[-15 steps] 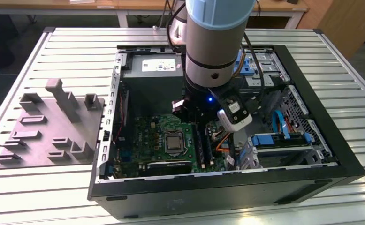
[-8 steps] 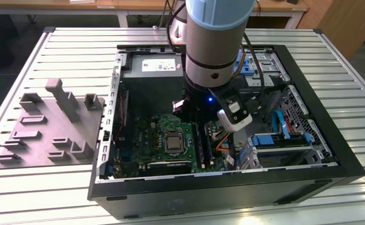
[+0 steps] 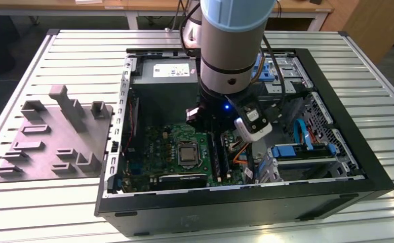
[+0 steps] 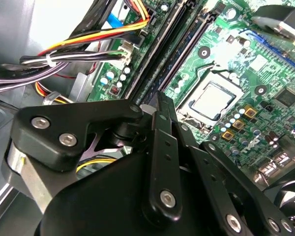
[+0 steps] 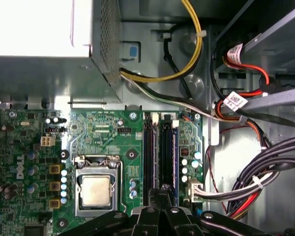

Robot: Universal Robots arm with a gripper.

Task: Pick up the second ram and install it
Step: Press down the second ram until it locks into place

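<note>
My gripper (image 3: 214, 129) is low inside the open computer case (image 3: 359, 167), over the memory slots of the green motherboard (image 5: 105, 132). In both wrist views its black fingers (image 5: 162, 194) are pressed together at the near end of the slots. The second ram (image 5: 165, 157) is a thin dark stick standing edge-on in a slot beside the processor socket (image 5: 96, 189). It runs straight under the fingertips (image 4: 160, 101), which are shut on nothing. The same stick (image 4: 181, 56) lies between the long black slots in the second wrist view. How deep it sits is hidden.
Bundled cables (image 5: 265, 167) and yellow wires (image 5: 191, 54) crowd the side of the slots away from the socket. The power supply box (image 3: 164, 76) sits at the case's far end, with drive cages (image 3: 305, 147) on the exterior view's right. A grey fixture block (image 3: 55, 136) lies outside the case.
</note>
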